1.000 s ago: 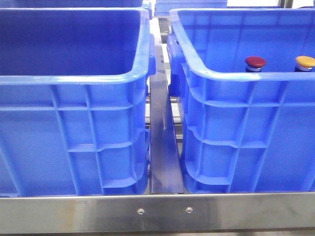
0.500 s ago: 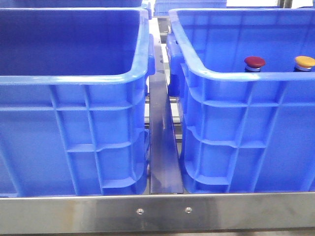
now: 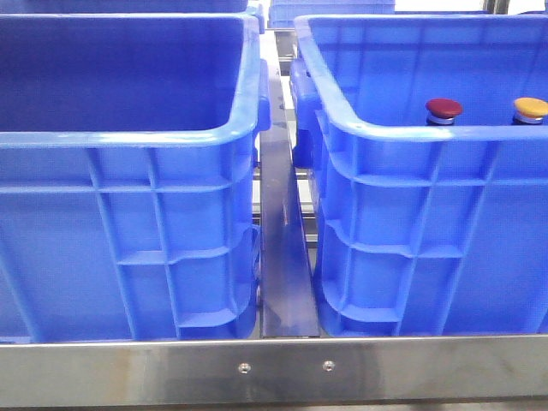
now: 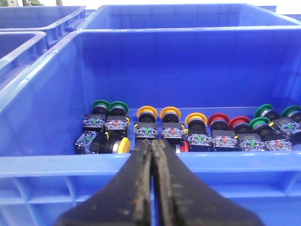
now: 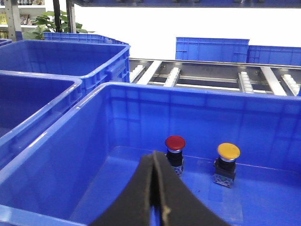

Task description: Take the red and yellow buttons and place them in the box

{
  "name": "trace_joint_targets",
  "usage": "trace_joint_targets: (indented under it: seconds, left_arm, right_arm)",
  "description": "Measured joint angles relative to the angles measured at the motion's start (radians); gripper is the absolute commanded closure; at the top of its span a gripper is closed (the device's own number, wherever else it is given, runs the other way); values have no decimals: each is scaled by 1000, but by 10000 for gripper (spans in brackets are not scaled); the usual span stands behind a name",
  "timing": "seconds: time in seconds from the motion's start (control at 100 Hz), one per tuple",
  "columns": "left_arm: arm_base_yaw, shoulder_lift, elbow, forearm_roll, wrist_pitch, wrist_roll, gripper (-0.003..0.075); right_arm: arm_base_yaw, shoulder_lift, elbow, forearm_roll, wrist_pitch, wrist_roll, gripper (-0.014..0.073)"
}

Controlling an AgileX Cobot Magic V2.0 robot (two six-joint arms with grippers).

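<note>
A red button (image 3: pixel 444 108) and a yellow button (image 3: pixel 531 107) stand upright inside the right blue box (image 3: pixel 411 130). In the right wrist view the red button (image 5: pixel 175 142) and the yellow button (image 5: pixel 228 151) stand side by side on that box's floor near its far wall (image 5: pixel 141 113). My right gripper (image 5: pixel 154 155) is shut and empty, hanging over the box just short of the red button. My left gripper (image 4: pixel 154 142) is shut and empty, level with the near rim of another blue crate (image 4: pixel 70 165). Neither gripper shows in the front view.
The crate under the left wrist holds several loose buttons: yellow (image 4: pixel 147 113), red (image 4: pixel 218 120) and green (image 4: pixel 101 104). A left crate (image 3: pixel 128 137) stands beside the box, with a steel divider (image 3: pixel 282 248) between them. A metal rail (image 3: pixel 282 368) crosses in front. Conveyor rollers (image 5: pixel 211 77) lie beyond.
</note>
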Motion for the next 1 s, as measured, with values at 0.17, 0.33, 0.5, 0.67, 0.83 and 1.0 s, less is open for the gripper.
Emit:
trace_joint_targets:
  seconds: [0.17,0.33,0.5,0.67,0.83,1.0]
  left_arm:
    - [0,0,0,0,0,0,741]
    - [0,0,0,0,0,0,741]
    - [0,0,0,0,0,0,741]
    - [0,0,0,0,0,0,741]
    - [0,0,0,0,0,0,741]
    - [0,0,0,0,0,0,741]
  right_arm:
    - [0,0,0,0,0,0,687]
    - [0,0,0,0,0,0,687]
    - [0,0,0,0,0,0,687]
    - [0,0,0,0,0,0,687]
    - [-2,0,19,-9,-89,13,687]
    - [-43,0,47,-249,-164,266,687]
